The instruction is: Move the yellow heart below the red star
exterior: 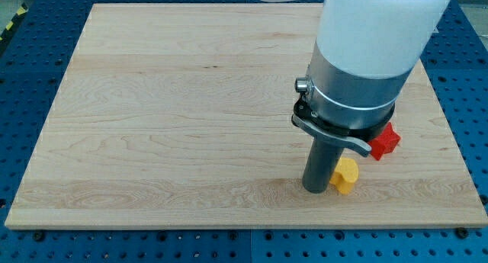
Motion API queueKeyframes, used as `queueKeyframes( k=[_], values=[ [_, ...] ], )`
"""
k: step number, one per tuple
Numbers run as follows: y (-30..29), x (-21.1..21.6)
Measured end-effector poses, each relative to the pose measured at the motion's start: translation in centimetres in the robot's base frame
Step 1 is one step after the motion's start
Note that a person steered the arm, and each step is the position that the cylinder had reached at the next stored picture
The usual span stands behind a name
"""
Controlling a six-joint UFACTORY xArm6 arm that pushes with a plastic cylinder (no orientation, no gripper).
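Tip (316, 189) touching yellow heart (345, 175) (left side), red star (385, 141) near

Light wooden board (168, 110) fills most of the frame, lying on a blue perforated table (30, 65) visible around its edges.

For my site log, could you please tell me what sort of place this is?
Most likely a robotics lab bench: a wooden board lies on a blue perforated mounting table, and my tip stands beside a yellow heart.
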State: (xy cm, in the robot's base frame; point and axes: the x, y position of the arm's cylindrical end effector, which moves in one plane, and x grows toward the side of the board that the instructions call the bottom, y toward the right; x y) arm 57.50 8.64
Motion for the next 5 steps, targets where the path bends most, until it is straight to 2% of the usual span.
queueKeyframes(
  k=[2, 5],
  values=[
    [0.3, -0.4],
    [4.6, -0.4]
  ],
)
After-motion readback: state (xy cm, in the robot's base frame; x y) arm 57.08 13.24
